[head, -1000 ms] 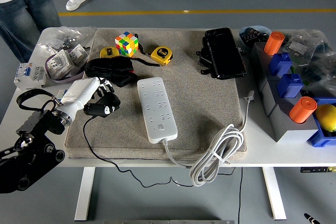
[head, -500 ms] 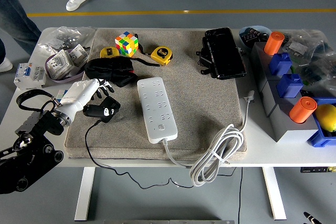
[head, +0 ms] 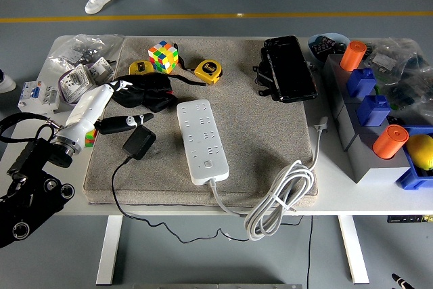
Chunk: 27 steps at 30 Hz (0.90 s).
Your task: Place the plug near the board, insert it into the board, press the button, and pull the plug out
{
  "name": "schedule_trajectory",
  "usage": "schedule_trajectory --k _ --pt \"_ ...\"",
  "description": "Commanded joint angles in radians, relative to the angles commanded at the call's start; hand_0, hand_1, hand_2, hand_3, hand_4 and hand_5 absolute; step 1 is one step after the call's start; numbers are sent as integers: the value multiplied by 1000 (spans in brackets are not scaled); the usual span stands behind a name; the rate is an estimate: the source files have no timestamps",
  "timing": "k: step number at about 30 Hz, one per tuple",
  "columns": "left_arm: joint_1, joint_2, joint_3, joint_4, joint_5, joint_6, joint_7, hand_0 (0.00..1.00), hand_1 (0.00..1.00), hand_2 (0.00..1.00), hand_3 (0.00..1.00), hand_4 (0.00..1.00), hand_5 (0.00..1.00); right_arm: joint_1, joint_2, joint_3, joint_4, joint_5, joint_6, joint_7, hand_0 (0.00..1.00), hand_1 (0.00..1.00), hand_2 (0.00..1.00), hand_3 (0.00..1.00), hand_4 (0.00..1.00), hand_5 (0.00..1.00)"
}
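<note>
On the grey mat [head: 270,147] the black plug [head: 139,142] lies free just left of the white board [head: 201,141]. The left hand [head: 122,121] hovers behind it to the left, fingers extended, holding nothing (grasp the body squarely, prongs toward sockets).

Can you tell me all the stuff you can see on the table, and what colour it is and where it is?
Power strip: one, white, middle of the mat, coiled cord off the front edge.
Plug adapter: one, black, on the mat left of the strip, cord trailing off the front.
Mat: one, grey-brown, covering the table's middle.
Puzzle cubes: two, many colours, one at the back left of the mat, one on the table just left of the mat.
Tape measures: two, yellow, either side of the cube on the mat.
Black case: one, back right of the mat.
Black pouch: one, by the mat's left edge.
Orange cylinders: two, on the grey and blue rack at right.
Left hand: one, white with black fingers, behind and left of the adapter, holding nothing.
</note>
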Motion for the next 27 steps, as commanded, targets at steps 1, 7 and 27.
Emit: schedule_trajectory --k 1,7,27 --pt "7 -9 -20 7 -41 14 -20 627 702 718 731 998 665 0 0 0 -1 -1 -2 -1 655 699 704 622 916 517" --pt "51 -66 -144 60 -243 64 -111 590 659 654 701 965 552 2 2 0 -2 -1 -9 -4 655 699 703 621 915 517" --pt "94 -88 -302 95 -452 59 -189 571 644 634 664 948 552 31 -4 -22 -3 -3 -18 -7 649 698 703 619 911 517"
